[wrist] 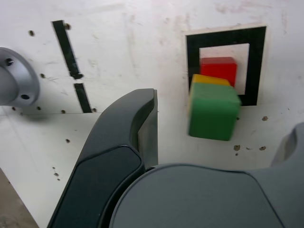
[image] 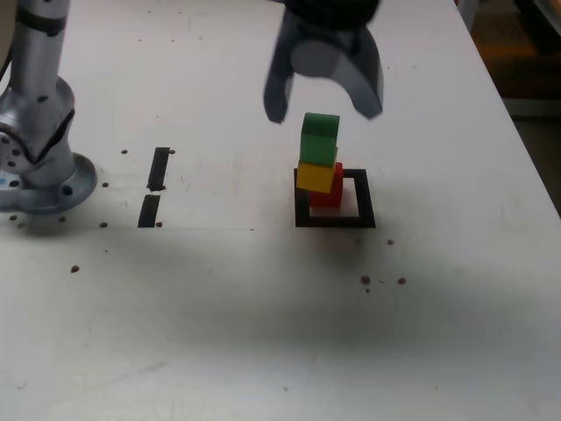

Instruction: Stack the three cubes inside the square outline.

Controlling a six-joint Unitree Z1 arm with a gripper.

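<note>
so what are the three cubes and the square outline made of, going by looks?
Green cube, yellow cube, red cube: solid, uniformly coloured, matte, crisp edges. Probably painted wood or plastic; the pictures don't settle which.
Square outline: flat black strips on the white table, likely tape, matching the two short black strips nearby.

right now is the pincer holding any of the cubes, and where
Nothing is held. The pincer hangs open above the green cube, which sits free on the yellow cube and red cube.
</note>
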